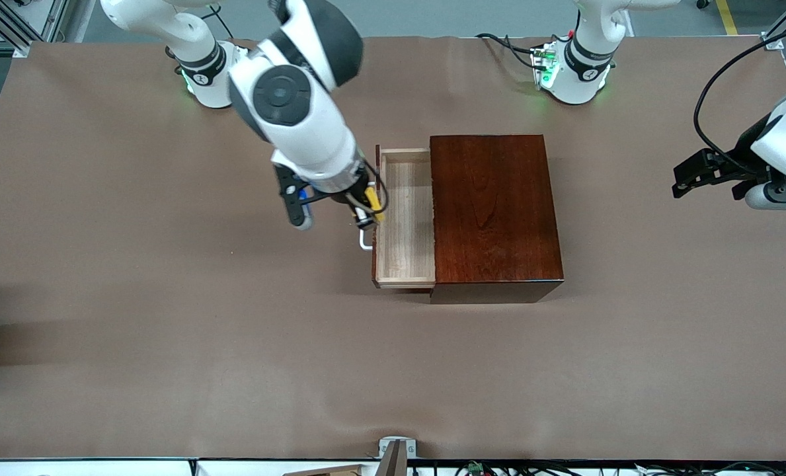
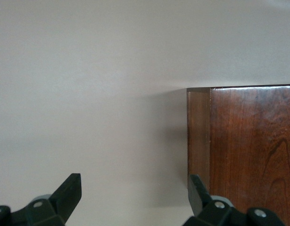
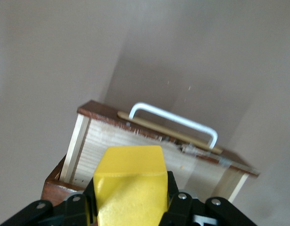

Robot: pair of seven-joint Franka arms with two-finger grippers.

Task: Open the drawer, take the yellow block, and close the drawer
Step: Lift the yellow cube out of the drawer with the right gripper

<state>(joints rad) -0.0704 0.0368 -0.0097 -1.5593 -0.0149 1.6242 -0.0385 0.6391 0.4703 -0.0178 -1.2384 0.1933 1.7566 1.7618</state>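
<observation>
the wooden box [image 1: 495, 211] is the landmark here, sitting on the brown table [image 1: 135, 317]. starting at the right arm's end of the table, the right arm is reaching in from its base toward the box, and the right gripper [image 1: 366, 208] is hanging over the handle edge of the drawer [image 1: 406, 218], which is standing pulled out of the box on the side facing the right arm's end. its fingers are pinching the yellow block [image 3: 130, 186], which is showing in the front view as a yellow sliver [image 1: 373, 201] between the finger pads, lifted clear of the pale wooden tray. in the right wrist view the block is filling the space between the black fingers [image 3: 81, 212], with the drawer's front panel [image 3: 168, 136] and the white loop handle [image 3: 175, 120] lying below it. the handle [image 1: 364, 239] is sticking out of the drawer front, away from the box.

the box itself is showing its glossy reddish-brown top, with the drawer tray open beside it.

at the left arm's end of the table, well apart from the box, the left arm is waiting with the left gripper [image 1: 710, 175] held above the table. in the left wrist view its fingers [image 2: 69, 193] are standing spread apart, holding nothing, with one corner of the box [image 2: 244, 141] in sight.
</observation>
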